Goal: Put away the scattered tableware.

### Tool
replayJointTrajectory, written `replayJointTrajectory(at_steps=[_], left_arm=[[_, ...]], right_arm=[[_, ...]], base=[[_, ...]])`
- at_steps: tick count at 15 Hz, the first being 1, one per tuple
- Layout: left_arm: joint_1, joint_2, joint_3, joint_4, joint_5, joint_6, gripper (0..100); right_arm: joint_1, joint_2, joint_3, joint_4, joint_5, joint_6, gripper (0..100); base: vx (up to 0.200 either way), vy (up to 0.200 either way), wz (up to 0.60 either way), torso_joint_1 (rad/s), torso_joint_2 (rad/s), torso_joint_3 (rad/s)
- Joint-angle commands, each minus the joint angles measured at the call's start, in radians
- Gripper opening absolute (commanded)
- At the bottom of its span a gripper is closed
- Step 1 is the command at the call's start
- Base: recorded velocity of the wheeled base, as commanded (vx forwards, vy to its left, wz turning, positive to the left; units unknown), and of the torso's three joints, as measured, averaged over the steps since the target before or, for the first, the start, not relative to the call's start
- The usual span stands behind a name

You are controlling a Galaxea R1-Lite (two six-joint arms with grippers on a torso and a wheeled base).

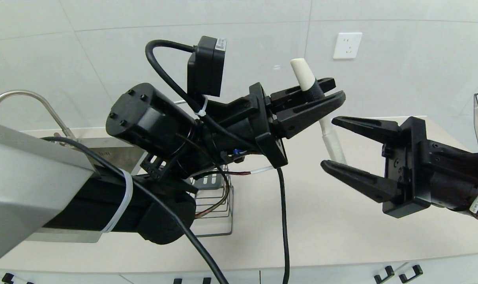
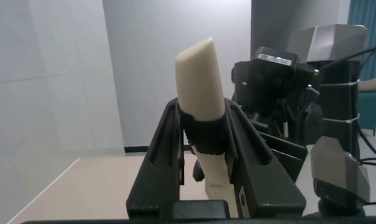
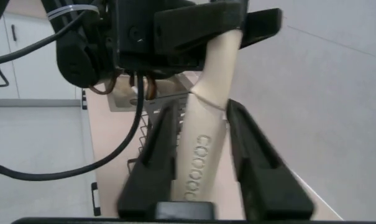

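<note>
Left pincer (image 1: 335,90) clamps a cream utensil (image 1: 300,69) with black grip

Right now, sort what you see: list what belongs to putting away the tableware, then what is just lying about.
For the job: cream utensil, gripped by the left gripper; right gripper, open, fingers either side of the utensil; wire rack, likely where it goes.
Just there: faucet; wall socket; countertop.
</note>
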Motion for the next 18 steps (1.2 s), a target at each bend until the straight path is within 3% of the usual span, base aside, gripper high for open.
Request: replayJointTrajectory(at_steps=[1,2,4,5,7,9,11,13,14,15,16,18], left_arm=[[0.003,-0.004,0.001,0.000,-0.001,0.000,0],[0.010,-0.003,0.007,0.000,0.061,0.001,0],[0.035,-0.010,0.063,0.000,0.081,0.004,0],[0.046,-0.035,0.112,0.000,0.081,0.009,0],[0.052,-0.095,0.213,0.000,0.079,0.014,0],[0.078,-0.151,0.234,0.021,0.079,0.031,0],[0.139,-0.219,0.236,0.130,0.079,0.098,0],[0.170,-0.279,0.234,0.258,0.079,0.172,0],[0.170,-0.302,0.234,0.320,0.079,0.224,0],[0.171,-0.306,0.234,0.345,0.079,0.251,0],[0.199,-0.312,0.234,0.412,0.074,0.357,0],[0.216,-0.351,0.233,0.468,0.028,0.397,0]], right_arm=[[0.000,0.011,-0.001,-0.001,-0.005,0.000,100],[0.000,-0.021,0.038,-0.011,-0.008,0.001,100],[-0.014,-0.080,0.105,-0.013,-0.036,0.012,100],[-0.048,-0.110,0.145,-0.013,-0.051,0.015,0],[-0.117,-0.190,0.188,-0.010,-0.062,0.041,0],[-0.252,-0.296,0.266,-0.002,-0.068,0.055,0],[-0.410,-0.497,0.437,-0.001,-0.068,0.052,0],[-0.479,-0.703,0.543,-0.001,-0.068,0.053,0],[-0.505,-0.793,0.566,0.009,-0.068,0.053,0],[-0.519,-0.827,0.564,0.021,-0.070,0.055,0],[-0.571,-0.936,0.564,0.076,-0.070,0.060,0],[-0.609,-1.040,0.564,0.193,-0.071,0.064,0]], base=[[0.000,0.000,0.00,0.000,0.00,0.000],[0.000,0.000,0.00,0.000,0.00,0.000],[0.000,0.000,0.00,0.000,0.00,0.000],[0.000,0.000,0.00,0.000,0.00,0.000],[0.000,0.000,0.00,0.000,0.00,0.000],[0.000,0.000,0.00,0.000,0.00,0.000],[0.000,0.000,0.00,0.000,0.00,0.000],[0.000,0.000,0.00,0.000,0.00,0.000],[0.000,0.000,0.00,0.000,0.00,0.000],[0.000,0.000,0.00,0.000,0.00,0.000],[0.000,0.000,0.00,0.000,0.00,0.000],[0.000,0.000,0.00,0.000,0.00,0.000]])
